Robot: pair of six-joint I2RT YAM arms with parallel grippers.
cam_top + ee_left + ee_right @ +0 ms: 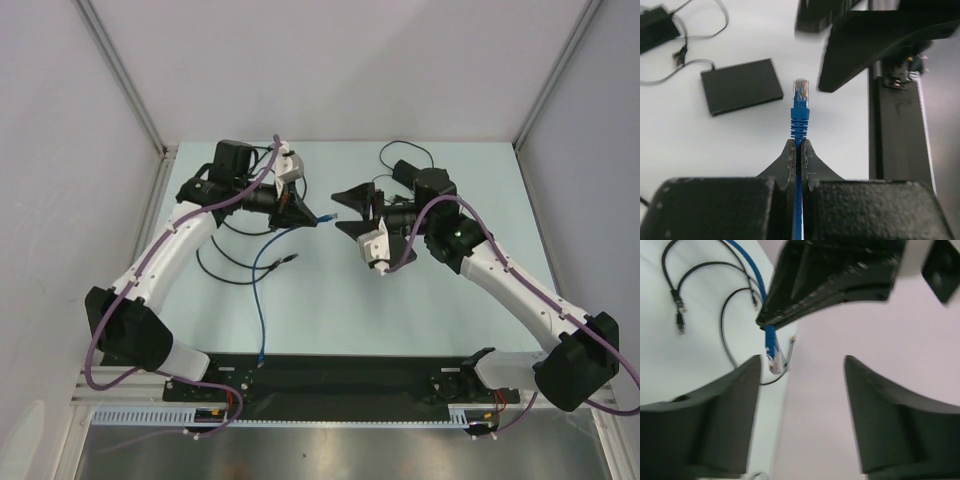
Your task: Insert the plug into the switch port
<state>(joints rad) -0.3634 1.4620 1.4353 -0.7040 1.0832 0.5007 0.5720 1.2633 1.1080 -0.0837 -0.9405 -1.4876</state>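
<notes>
My left gripper [303,211] [799,144] is shut on a blue cable just behind its boot. The clear-tipped plug [329,217] [800,91] sticks out ahead of the fingers, above the table. The switch [742,86], a flat matte-black box, lies on the table to the left of the plug in the left wrist view. In the top view it is mostly hidden behind the right arm [408,169]. My right gripper [352,211] [802,360] is open and empty, facing the plug [773,353] at close range.
Loose black cables [240,262] [677,305] lie on the table under the left arm. A black adapter [655,27] with its leads sits beyond the switch. The blue cable [260,300] trails down to the black base rail [330,375] at the near edge.
</notes>
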